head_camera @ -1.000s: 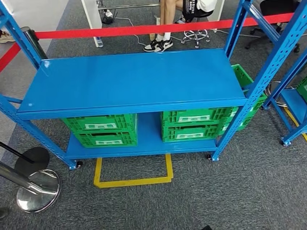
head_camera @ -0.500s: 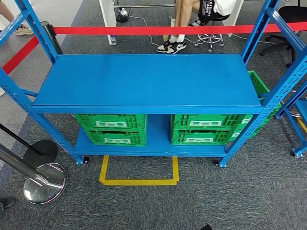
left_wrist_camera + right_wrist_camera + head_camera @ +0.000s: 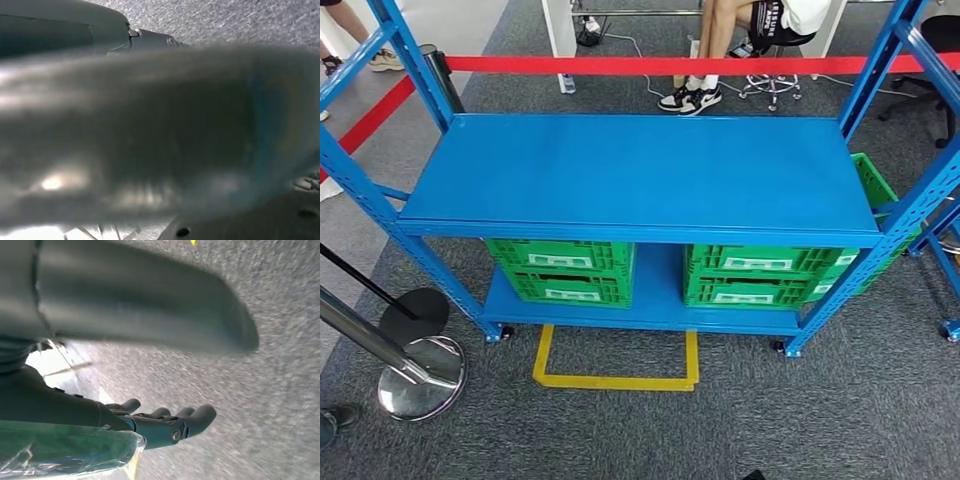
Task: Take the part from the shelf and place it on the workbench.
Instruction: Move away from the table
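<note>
Since a second ago the camera has swung, sliding the blue shelf point(image 3: 637, 170) rightward in view. Right hand point(image 3: 162, 422) is open and empty. Left hand point(image 3: 151, 135) is a close blur; I cannot tell its state.

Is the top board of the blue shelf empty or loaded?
Empty: the top board shows bare blue metal; green crates sit on the lower board.

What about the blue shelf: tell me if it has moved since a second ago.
No. The blue shelf keeps its place behind the yellow floor marking; the camera shifted.
</note>
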You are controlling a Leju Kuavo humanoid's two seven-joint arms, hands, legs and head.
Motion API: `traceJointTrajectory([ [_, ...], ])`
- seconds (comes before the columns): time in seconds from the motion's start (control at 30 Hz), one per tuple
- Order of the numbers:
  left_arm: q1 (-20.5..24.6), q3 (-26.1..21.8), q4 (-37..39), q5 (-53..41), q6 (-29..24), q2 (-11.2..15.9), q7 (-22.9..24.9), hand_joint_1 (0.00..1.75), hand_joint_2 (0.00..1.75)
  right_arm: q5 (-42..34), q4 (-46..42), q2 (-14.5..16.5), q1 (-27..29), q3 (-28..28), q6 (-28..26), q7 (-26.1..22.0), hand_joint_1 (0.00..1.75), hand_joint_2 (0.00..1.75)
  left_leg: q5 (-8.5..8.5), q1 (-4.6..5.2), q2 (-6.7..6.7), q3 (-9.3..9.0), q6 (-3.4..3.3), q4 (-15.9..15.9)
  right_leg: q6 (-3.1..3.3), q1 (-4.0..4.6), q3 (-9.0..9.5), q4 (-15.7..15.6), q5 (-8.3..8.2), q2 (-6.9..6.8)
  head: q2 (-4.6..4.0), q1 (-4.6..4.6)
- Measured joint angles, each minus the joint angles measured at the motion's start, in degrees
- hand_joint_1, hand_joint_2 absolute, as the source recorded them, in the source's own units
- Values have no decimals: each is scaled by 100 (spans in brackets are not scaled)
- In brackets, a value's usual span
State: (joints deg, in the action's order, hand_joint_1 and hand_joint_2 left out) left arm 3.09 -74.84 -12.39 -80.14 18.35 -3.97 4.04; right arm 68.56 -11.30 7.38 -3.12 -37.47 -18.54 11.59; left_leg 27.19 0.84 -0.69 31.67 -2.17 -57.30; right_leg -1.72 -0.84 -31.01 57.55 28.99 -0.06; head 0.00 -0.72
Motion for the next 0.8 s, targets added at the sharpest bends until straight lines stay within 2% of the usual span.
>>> traceJointTrajectory([
  [0.17, -1, 0, 0, -12, 11, -1, 0, 0, 0, 42, 0, -1, -6, -44, 31, -85, 0, 0, -7, -22, 0, -17, 31, 30, 58, 37, 6, 6, 20, -1, 0, 2],
  [0.33, -8, 0, 0, -12, 9, -2, 0, 0, 0, 98, 0, -1, -9, -65, -17, -76, 0, 0, -10, -36, 0, -27, 184, 63, 75, 43, 5, 11, 27, -3, 0, 3],
  [0.53, -8, 0, 0, -18, 9, -5, 0, 0, 0, 107, 0, -1, -10, -92, -22, -26, 0, 0, -7, -29, 0, -26, 202, 63, 76, 32, 9, 9, 27, -3, 0, 6],
  [0.57, -8, 0, 0, -19, 9, -5, 0, 0, 44, 106, 0, -1, -10, -93, -21, -25, 0, 0, -7, -25, 0, -25, 202, 63, 75, 28, 10, 8, 27, -3, 0, 6],
  [0.67, -8, 0, 0, -19, 9, -4, 0, 0, 175, 96, 0, -1, -10, -100, -20, -25, 0, 131, -6, -15, 0, -25, 200, 62, 73, 19, 11, 6, 25, -3, 0, 6],
  [0.7, -8, 1, 0, -19, 9, -4, 0, 0, 175, 80, 0, -1, -9, -106, -16, -26, 0, 175, -6, -13, 0, -25, 200, 62, 72, 17, 12, 6, 24, -3, 0, 6],
  [0.8, -28, 106, 0, 100, -16, 9, -2, 0, 175, -83, -4, -2, 4, -109, 19, -55, 0, 175, -5, -10, 0, -25, 199, 60, 70, 13, 13, 2, 23, -3, 0, 6],
])
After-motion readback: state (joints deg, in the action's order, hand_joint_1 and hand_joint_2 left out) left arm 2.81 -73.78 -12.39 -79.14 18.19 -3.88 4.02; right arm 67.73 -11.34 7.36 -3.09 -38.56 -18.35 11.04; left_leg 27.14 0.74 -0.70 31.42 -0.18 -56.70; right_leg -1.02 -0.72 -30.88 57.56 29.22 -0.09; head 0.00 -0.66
